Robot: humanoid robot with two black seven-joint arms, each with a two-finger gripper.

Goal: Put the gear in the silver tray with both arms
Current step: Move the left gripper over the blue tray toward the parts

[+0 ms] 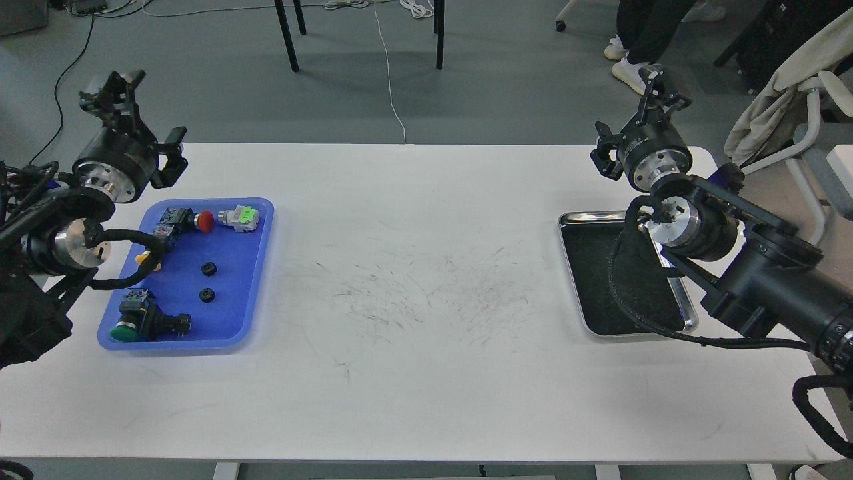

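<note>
Gears (pixel 208 281) in blue tray (pixel 250 303), apparently well below left pincer (pixel 113 87).

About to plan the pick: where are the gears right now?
Head view, left side: two black gears lie in the blue tray, between the red button and the green button.

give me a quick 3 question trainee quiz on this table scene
1. True or false: the shiny rectangular silver metal tray already holds a gear.
2. How many small round black gears lie in the blue plastic tray?
3. Which hand is nearer the blue tray: A left hand, B right hand?

Key: 1 false, the visible floor is bare, part hidden by the arm. 2 two. 3 A.
</note>
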